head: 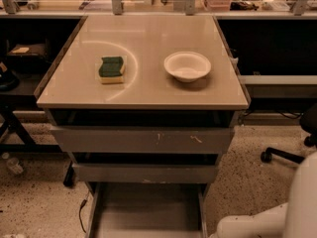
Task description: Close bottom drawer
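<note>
The claw is out of view, so I cannot tell whether it is released or clenched. Only a white arm [257, 224] shows, in the lower right corner.

The bottom drawer [146, 212] sits just left of that arm, at the foot of the cabinet. It is pulled out toward the camera, with its flat grey floor and 2 side rails in sight. Its front edge runs off the lower border of the view. The arm's rounded end lies close beside the drawer's right rail; I cannot tell if they touch.

Above it are 2 more grey fronts. The middle drawer [146, 173] stands slightly out. The top drawer [143, 140], wider, also stands slightly out and bears white scratch marks right of its middle.

The beige counter [148, 93] caps the cabinet, up and left of the arm. On it lie a green and yellow sponge [112, 69] toward the left and a white bowl [187, 66] toward the right, well apart, the bowl upright.

A black chair base [285, 155] rests on the speckled floor above the arm. A dark cable [81, 209] trails down left of the bottom drawer.
</note>
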{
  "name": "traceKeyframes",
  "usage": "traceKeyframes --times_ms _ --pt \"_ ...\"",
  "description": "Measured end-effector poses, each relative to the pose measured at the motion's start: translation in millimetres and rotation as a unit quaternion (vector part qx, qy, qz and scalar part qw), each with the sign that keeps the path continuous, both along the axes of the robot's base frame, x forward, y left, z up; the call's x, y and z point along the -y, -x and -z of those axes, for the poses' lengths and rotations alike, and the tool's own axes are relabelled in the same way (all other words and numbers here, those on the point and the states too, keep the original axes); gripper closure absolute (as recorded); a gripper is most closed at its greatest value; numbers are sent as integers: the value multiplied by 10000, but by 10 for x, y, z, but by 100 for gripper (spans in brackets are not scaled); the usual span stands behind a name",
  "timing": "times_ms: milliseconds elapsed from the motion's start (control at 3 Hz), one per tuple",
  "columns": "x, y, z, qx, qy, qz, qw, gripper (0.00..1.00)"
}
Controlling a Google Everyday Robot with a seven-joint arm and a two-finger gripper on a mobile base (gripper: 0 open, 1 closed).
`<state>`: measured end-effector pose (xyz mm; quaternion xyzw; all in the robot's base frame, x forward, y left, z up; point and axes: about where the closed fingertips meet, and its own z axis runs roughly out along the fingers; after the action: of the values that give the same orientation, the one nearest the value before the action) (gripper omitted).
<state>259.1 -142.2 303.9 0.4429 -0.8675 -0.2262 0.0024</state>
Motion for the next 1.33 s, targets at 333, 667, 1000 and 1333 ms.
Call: traceKeyframes --times_ms 333,667,1000,1333 --pt "-14 -204 527 94 34 140 9999 100" --pt "-35 -367 918 130 26 210 9997 100" --pt "-51 -389 973 124 12 245 9996 100" --pt "-67 -373 999 112 33 270 9996 100"
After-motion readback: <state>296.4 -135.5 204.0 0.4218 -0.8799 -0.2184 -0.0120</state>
